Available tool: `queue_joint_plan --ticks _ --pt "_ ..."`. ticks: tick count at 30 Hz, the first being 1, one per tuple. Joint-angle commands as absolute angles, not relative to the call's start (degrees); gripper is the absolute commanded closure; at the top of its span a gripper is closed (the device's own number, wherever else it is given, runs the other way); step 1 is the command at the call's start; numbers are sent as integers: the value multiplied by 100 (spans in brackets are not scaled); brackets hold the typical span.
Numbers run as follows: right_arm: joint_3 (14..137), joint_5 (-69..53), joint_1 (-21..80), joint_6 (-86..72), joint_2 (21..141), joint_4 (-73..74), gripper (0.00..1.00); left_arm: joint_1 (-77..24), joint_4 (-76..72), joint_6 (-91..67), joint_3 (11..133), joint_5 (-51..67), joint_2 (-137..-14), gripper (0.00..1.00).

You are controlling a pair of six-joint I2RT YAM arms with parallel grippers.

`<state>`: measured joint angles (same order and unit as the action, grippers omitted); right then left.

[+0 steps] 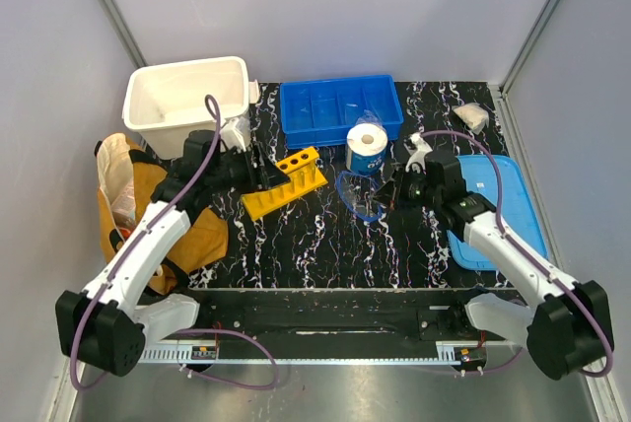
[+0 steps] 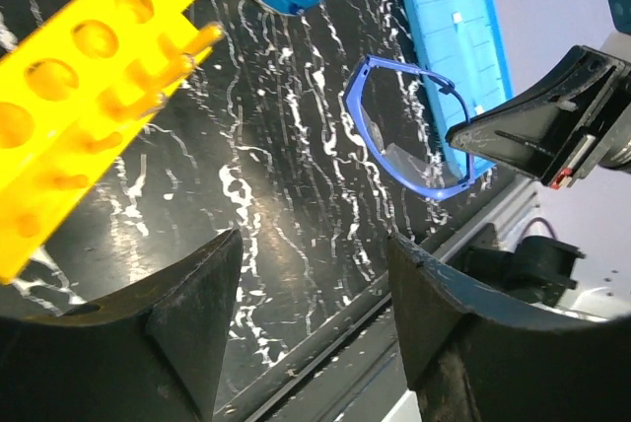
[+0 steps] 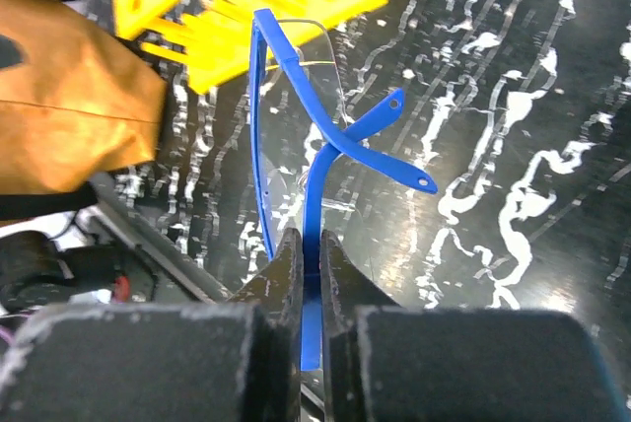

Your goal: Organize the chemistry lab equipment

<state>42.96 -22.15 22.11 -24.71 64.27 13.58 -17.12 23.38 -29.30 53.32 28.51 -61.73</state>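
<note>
Now the goggles (image 3: 314,185) are being pinched by the right gripper (image 3: 309,245), the left gripper (image 2: 314,245) held open; nothing seems sorted yet.

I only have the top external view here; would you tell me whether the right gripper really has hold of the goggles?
Observer: Yes. The right wrist view shows the right gripper shut on one blue side arm of the goggles.
Operator: Thank you. Is the left gripper carrying anything?
Observer: No. In the left wrist view the left gripper is open, with only the table showing between its fingers.
Operator: And are there tubes in the rack?
Observer: The holes of the rack that show in the left wrist view look empty.
</note>
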Motion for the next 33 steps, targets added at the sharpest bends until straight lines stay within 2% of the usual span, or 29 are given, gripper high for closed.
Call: queue_joint_plan --ticks 1,13,18,24,29,33 --pt "3947 -2777 2259 -3497 6004 62 100 -2038 1714 -3594 5581 3068 -6486 35" --pt "3419 -2716 2478 -4060 5713 -1519 100 -3040 616 -4675 5844 2637 -7654 38" --pt "3401 -2488 2663 -3982 5590 -1512 100 -3330 404 -4738 6134 2541 -8103 41" --pt "3217 -2285 2795 -4069 5581 -1775 100 -3445 615 -4615 6319 2479 -8437 53" --pt "3234 -2425 2900 -4096 5905 -1706 100 -3463 589 -4562 6258 2391 -8376 73" --pt "3296 -3031 2936 -3964 6415 -1679 99 -3454 571 -4430 6302 2408 -8367 78"
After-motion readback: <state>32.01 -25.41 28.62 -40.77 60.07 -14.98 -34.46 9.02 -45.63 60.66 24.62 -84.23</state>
